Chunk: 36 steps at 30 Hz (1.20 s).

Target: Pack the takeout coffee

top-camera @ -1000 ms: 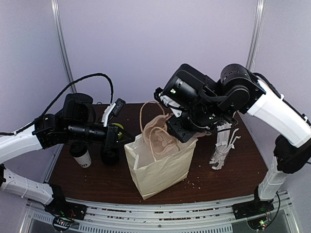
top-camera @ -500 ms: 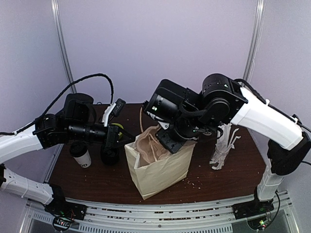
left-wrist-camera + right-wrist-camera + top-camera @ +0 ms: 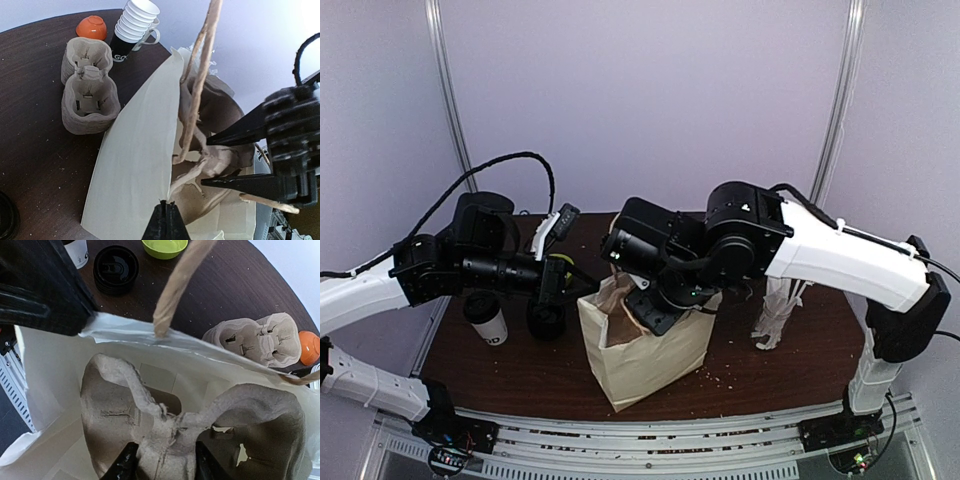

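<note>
The takeout coffee (image 3: 488, 320), a white cup with a black lid, stands on the table at the left, under my left arm; its base shows in the right wrist view (image 3: 77, 251). A cream paper bag (image 3: 645, 350) stands open in the middle. My left gripper (image 3: 578, 286) is shut on the bag's left rim (image 3: 166, 202). My right gripper (image 3: 655, 305) reaches into the bag's mouth and holds the middle ridge of a grey pulp cup carrier (image 3: 165, 440). The carrier hangs in the mouth of the bag (image 3: 220, 155).
A short black stack of lids (image 3: 547, 320) stands right of the coffee. A second pulp carrier (image 3: 90, 85), an orange bowl (image 3: 91, 27) and a stack of lidless white cups (image 3: 137, 15) sit behind the bag. A glass of wrapped straws (image 3: 775, 310) stands at the right. A green bowl (image 3: 164, 246) lies near the lids.
My right arm has swung down and to the left, lowering the pulp carrier from above the bag into its mouth. My left arm has held still on the bag's rim.
</note>
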Each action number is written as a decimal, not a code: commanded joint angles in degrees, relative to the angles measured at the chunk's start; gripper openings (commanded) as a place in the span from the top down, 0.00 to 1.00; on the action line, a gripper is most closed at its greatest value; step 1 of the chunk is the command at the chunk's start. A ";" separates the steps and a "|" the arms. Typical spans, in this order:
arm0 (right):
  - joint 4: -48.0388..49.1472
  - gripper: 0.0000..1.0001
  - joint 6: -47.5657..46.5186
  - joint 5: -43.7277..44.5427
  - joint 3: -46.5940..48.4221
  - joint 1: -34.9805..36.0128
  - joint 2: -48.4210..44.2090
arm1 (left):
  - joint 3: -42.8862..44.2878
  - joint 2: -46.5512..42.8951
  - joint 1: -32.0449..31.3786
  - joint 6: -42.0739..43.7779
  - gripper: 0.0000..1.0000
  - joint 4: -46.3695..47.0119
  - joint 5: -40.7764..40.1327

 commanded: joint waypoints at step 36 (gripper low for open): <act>22.54 0.35 6.27 -17.56 -27.95 -9.64 -12.80 | -3.37 1.11 -0.25 1.79 1.00 5.13 2.12</act>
